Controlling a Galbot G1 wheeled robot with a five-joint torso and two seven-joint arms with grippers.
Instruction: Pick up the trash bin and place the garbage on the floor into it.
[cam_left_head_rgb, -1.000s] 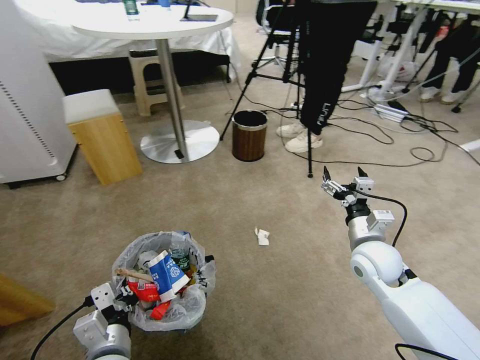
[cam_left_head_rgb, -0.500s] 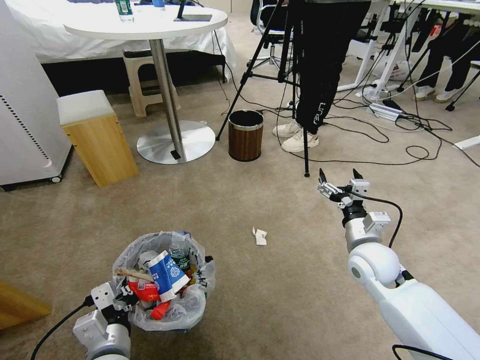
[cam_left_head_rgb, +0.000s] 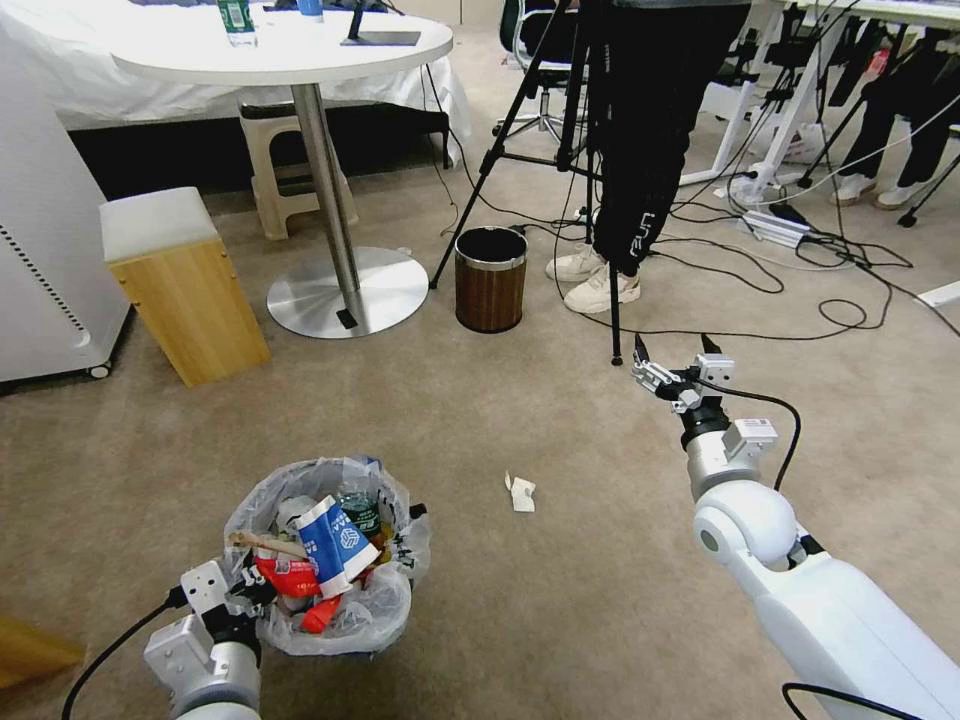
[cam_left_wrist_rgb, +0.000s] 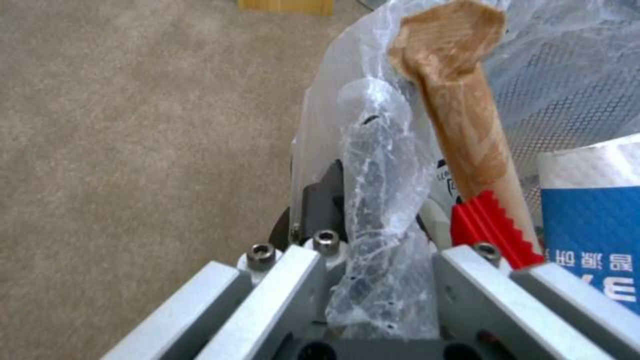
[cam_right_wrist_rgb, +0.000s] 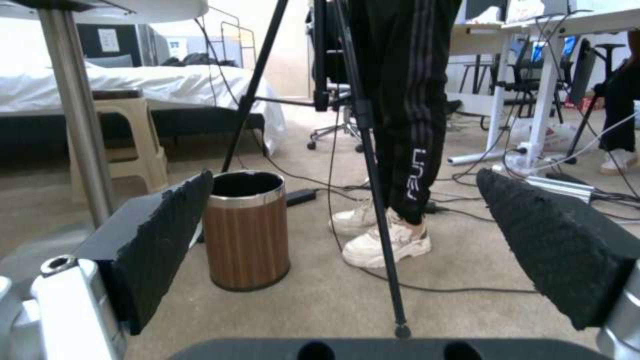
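On the floor (cam_left_head_rgb: 560, 600), a crumpled tissue (cam_left_head_rgb: 521, 493) — light, soft, best pinched mid-body — lay short of the gaping, empty right pincer (cam_left_head_rgb: 672, 372), while the left pincer (cam_left_head_rgb: 243, 590) gripped the trash bin (cam_left_head_rgb: 325, 560) rim.

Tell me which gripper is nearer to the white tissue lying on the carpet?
Right. The right gripper hangs open above the carpet, beyond the tissue. The left gripper is farther, clamped on the trash bin rim.

Round table (cam_left_head_rgb: 280, 50) over tan carpet (cam_left_head_rgb: 560, 600)
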